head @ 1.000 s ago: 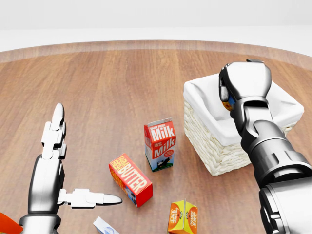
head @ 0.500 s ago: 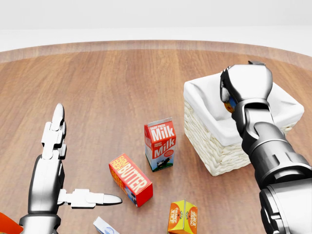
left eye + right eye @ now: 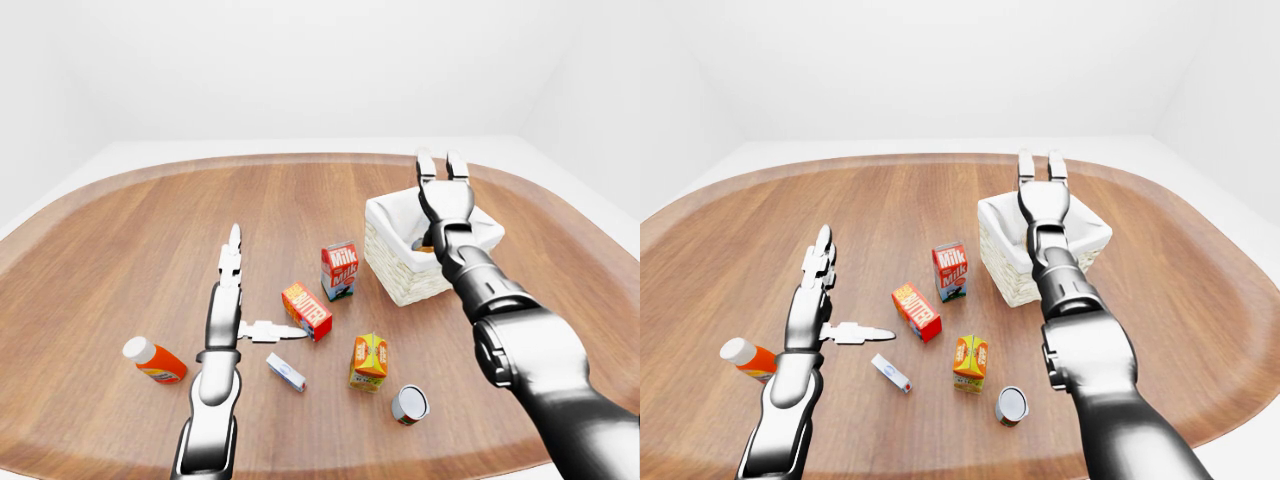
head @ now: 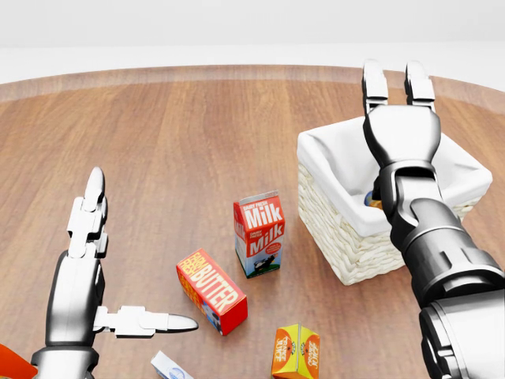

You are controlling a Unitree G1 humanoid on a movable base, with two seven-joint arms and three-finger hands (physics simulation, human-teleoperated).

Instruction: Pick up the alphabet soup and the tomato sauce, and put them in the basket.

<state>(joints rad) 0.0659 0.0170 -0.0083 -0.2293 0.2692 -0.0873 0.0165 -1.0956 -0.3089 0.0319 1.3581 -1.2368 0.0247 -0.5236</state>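
A white-lined wicker basket [image 4: 345,243] stands at the right of the head view. My right hand [image 4: 394,79] is open above it, fingers stretched up and away, holding nothing. Beside my wrist a small part of a can [image 4: 371,201] with an orange and blue label shows inside the basket. I cannot read which can it is. A second can [image 3: 409,404] with a grey lid lies on the wooden table at the lower right of the left-eye view. At the left my left hand [image 4: 142,249] is open over bare wood.
A milk carton [image 4: 259,234] stands left of the basket. A red butter box [image 4: 211,290] and an orange juice carton [image 4: 296,352] lie below it. An orange bottle [image 3: 155,361] and a small white box [image 3: 286,372] lie near my left arm.
My right hand was curled round a can over the basket; its fingers have now opened and the can has dropped into the basket. The left arm has not moved.
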